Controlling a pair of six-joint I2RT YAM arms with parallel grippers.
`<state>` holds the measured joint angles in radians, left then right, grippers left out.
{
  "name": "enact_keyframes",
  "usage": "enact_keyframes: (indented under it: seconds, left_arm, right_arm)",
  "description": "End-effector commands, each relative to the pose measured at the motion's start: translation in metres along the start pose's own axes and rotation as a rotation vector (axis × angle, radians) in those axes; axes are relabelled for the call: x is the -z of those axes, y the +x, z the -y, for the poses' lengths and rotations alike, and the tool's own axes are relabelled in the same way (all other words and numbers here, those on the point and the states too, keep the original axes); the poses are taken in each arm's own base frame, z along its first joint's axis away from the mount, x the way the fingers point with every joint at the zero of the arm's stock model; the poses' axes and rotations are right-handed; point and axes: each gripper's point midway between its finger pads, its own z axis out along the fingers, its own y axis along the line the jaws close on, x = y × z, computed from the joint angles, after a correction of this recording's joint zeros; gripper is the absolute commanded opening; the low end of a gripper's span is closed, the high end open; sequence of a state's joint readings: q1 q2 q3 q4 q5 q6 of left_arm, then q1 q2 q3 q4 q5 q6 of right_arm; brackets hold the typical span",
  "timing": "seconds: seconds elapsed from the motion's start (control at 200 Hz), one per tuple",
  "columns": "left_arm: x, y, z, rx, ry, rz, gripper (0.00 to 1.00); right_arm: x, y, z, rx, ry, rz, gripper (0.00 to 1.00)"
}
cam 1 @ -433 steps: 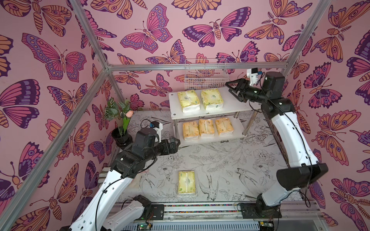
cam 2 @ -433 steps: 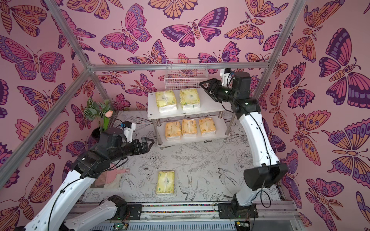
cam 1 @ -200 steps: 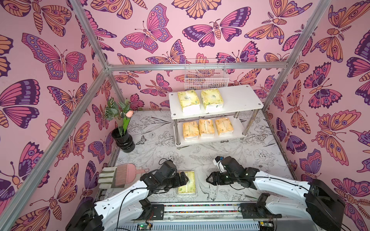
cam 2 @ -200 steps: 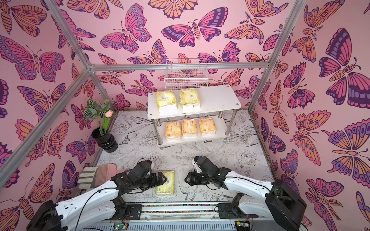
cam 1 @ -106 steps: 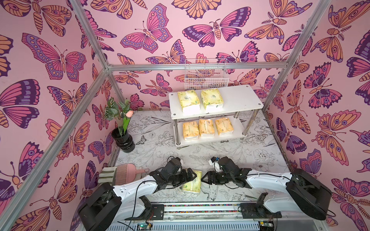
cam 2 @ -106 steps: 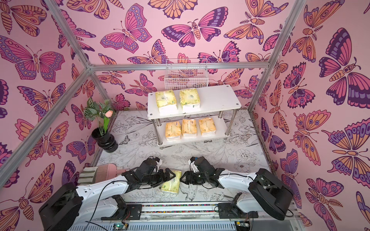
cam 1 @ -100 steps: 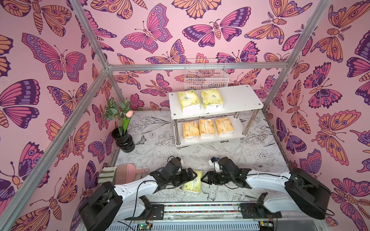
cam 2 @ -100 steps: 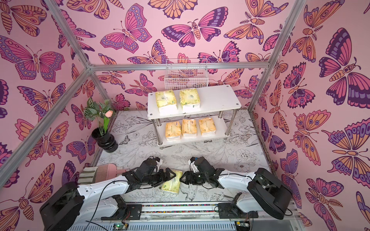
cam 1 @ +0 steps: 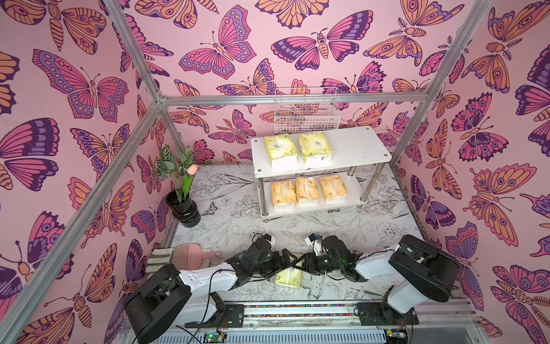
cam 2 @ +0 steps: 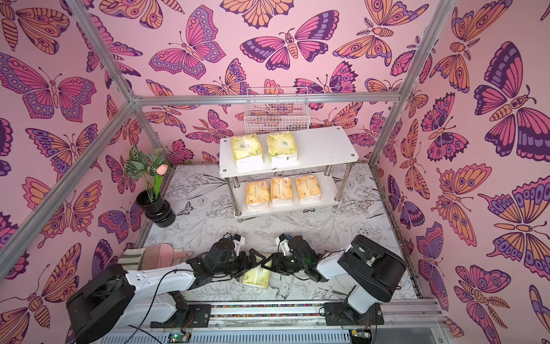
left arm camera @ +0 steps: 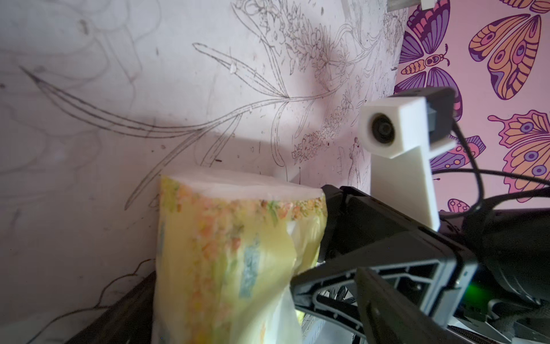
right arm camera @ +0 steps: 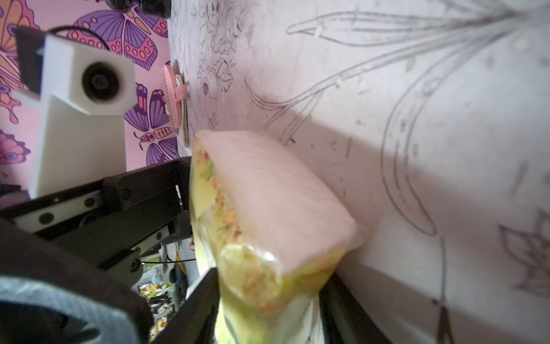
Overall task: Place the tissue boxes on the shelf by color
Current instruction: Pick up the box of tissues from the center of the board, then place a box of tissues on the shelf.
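Observation:
The shelf [cam 1: 357, 149] [cam 2: 324, 146] stands at the back. Two pale yellow-green tissue boxes [cam 1: 280, 149] [cam 1: 315, 147] lie on its top board and three orange ones [cam 1: 306, 190] on the lower board. A third yellow-green tissue box [cam 1: 288, 278] [cam 2: 256, 278] [left arm camera: 226, 253] [right arm camera: 268, 208] is tipped on edge at the table's front. My left gripper [cam 1: 290, 262] [left arm camera: 238, 321] is open at one end of it. From the opposite side my right gripper [cam 1: 303, 263] [right arm camera: 268, 312] is closing on the other end, its fingers on both faces.
A black vase with a plant [cam 1: 182, 208] stands at the left wall. A pink brush [cam 1: 190, 254] lies near the left arm. A white wire basket [cam 1: 306, 111] hangs behind the shelf. The arms' base rail [cam 1: 297, 309] runs along the front edge.
Both arms came down to the front. The left gripper tipped the flat tissue box up on edge, and the right gripper moved in and narrowed its jaws onto the other end.

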<state>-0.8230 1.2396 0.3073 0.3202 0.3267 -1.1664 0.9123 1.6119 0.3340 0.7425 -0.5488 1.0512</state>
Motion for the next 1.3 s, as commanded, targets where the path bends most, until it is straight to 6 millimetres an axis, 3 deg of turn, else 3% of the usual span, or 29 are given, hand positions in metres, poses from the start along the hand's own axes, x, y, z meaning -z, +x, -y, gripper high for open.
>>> enact_keyframes:
  seconds: [0.0,0.115,0.205,0.27,0.3,0.42,0.586,0.701,0.851,1.061,1.296]
  left_arm:
    - [-0.002,0.016,-0.03,0.04,-0.091,-0.038,0.99]
    - [-0.002,0.014,-0.025,0.036,-0.077,-0.035,0.99]
    - [0.0,0.01,-0.014,0.025,-0.054,-0.021,1.0]
    - [0.004,0.006,-0.009,0.015,-0.059,-0.011,0.99]
    - [0.007,-0.002,0.009,-0.006,-0.04,0.009,0.99]
    - [0.031,-0.021,0.032,-0.08,-0.094,0.078,1.0]
    - [0.096,-0.064,0.078,-0.211,-0.149,0.269,0.99]
    - [0.142,-0.088,0.112,-0.299,-0.175,0.354,1.0]
    - [0.183,-0.111,0.154,-0.382,-0.162,0.419,1.0]
    - [0.211,-0.135,0.186,-0.443,-0.156,0.464,1.0]
    - [0.215,-0.144,0.196,-0.458,-0.143,0.466,1.0]
  right_arm:
    - [0.0,0.009,0.005,-0.038,-0.002,-0.022,0.41]
    - [0.005,0.011,0.005,-0.033,0.021,-0.026,0.23]
    - [0.015,0.005,-0.011,0.0,0.003,-0.008,0.13]
    - [0.025,0.001,-0.021,0.016,0.005,0.004,0.1]
    - [0.03,0.0,-0.024,0.02,0.014,0.009,0.09]
    - [0.057,-0.01,-0.039,0.052,0.04,0.049,0.06]
    - [0.113,-0.032,-0.06,0.071,0.061,0.159,0.04]
    - [0.158,-0.05,-0.088,0.109,0.043,0.248,0.04]
    - [0.214,-0.077,-0.125,0.163,0.035,0.363,0.03]
    - [0.281,-0.114,-0.177,0.251,0.03,0.505,0.02]
    - [0.353,-0.174,-0.219,0.277,0.052,0.71,0.02]
